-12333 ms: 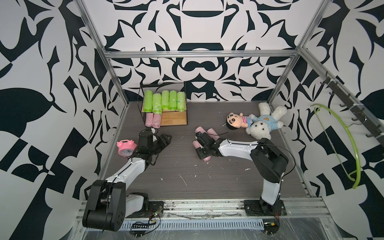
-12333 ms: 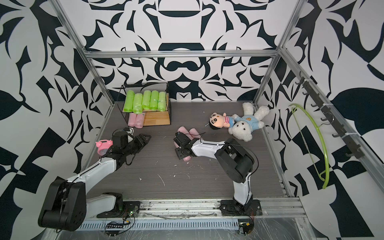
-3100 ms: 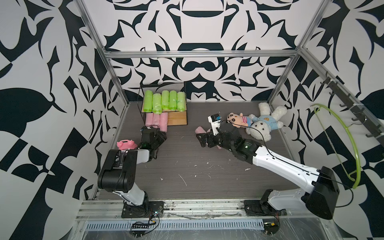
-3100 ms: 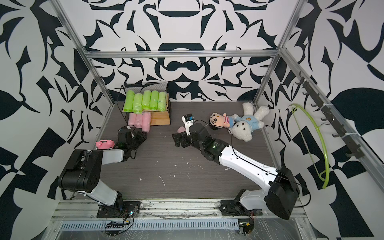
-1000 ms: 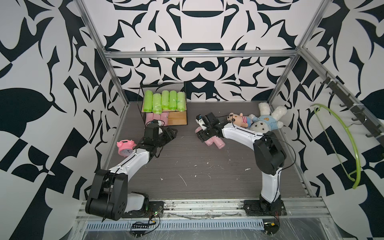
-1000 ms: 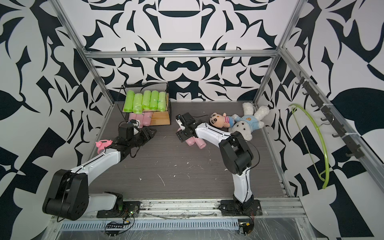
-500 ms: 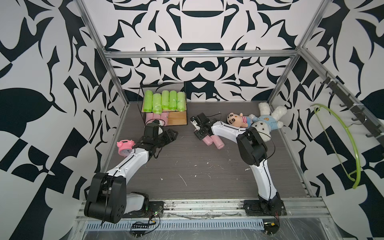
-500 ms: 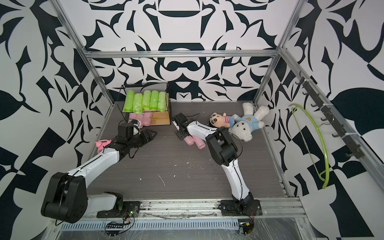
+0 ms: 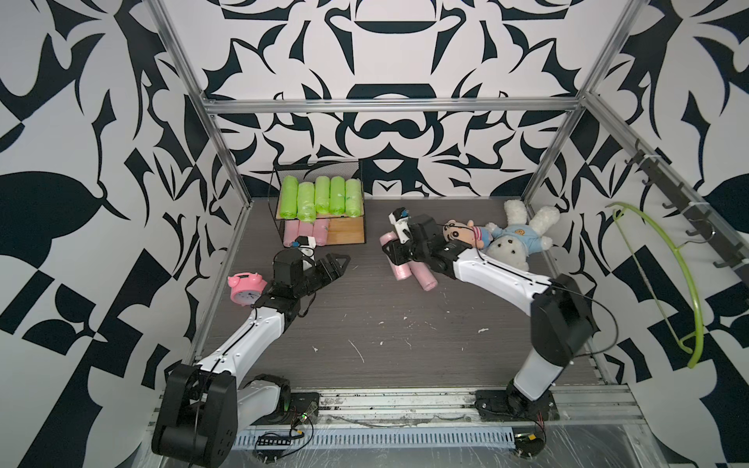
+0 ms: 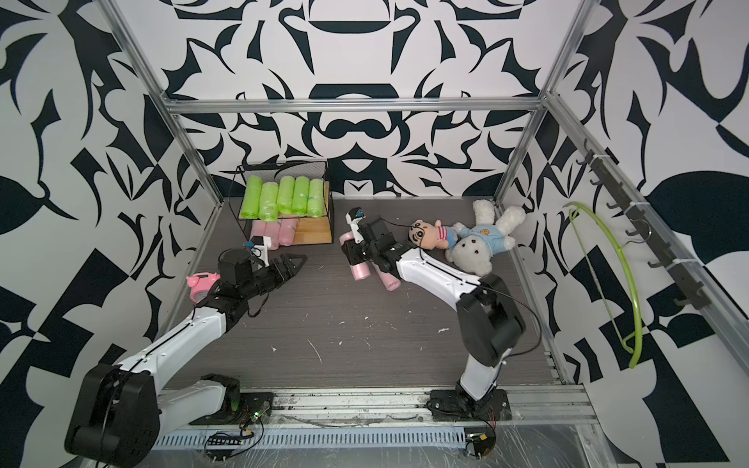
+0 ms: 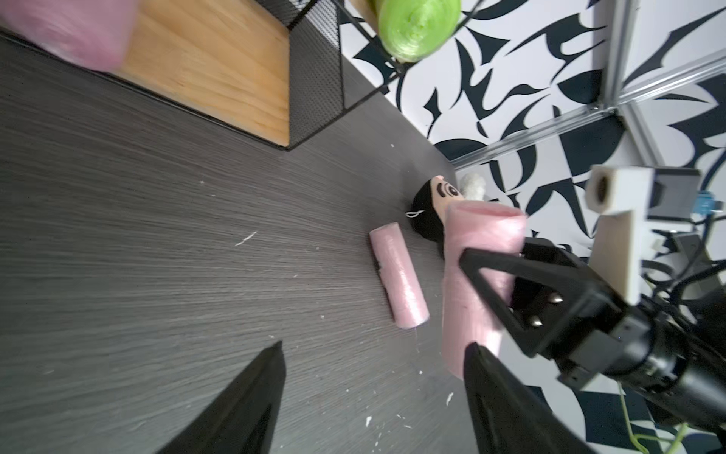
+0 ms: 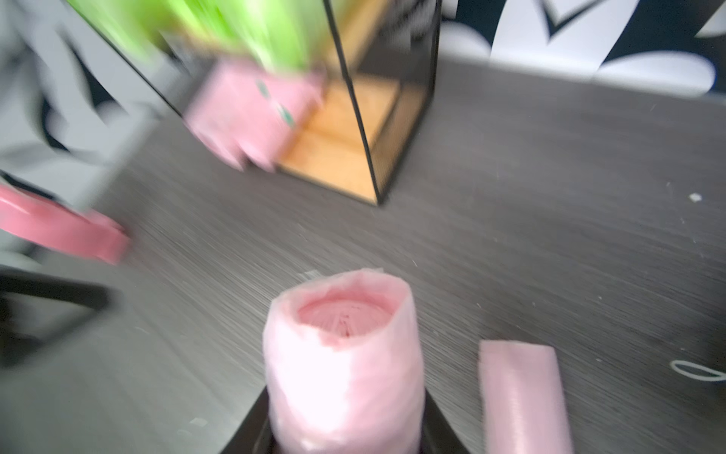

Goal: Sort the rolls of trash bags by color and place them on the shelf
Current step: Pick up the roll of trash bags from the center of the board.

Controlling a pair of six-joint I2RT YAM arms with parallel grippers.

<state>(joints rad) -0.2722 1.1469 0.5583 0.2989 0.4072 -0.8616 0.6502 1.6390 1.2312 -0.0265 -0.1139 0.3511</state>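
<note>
Rolls of trash bags sit in three places. Five green rolls (image 9: 320, 198) lie side by side on the upper board of the shelf (image 9: 346, 233), long axes running front to back. Three shelved pink rolls (image 9: 323, 231) lie the same way at the left end of the lower board, leaving its right part bare. Two more pink ones are out on the tabletop (image 9: 405, 348) to the right of the shelf. The held pink roll (image 9: 399, 272) is clamped across its middle by the right gripper (image 9: 392, 252). Its long axis runs near front-to-back, and in the right wrist view its crinkled far end faces the shelf's near corner; whether it is clear of the tabletop cannot be told. The loose pink roll (image 9: 424, 280) lies flat just beside it, slanted the same way. A doll (image 9: 462, 235) and a plush bear (image 9: 514, 243) lie close behind the right forearm, near the right wall. Bare tabletop separates the two grippers and runs on to the shelf's front edge. The right arm reaches from its front-right base, elbow raised, forearm sloping low toward the back left. The left arm comes from the front left with its forearm low. The left gripper (image 9: 338, 263) points rightward toward the held roll, jaws apart with nothing between them, and a pink alarm clock (image 9: 243, 287) stands just beside its wrist, by the left wall.
</note>
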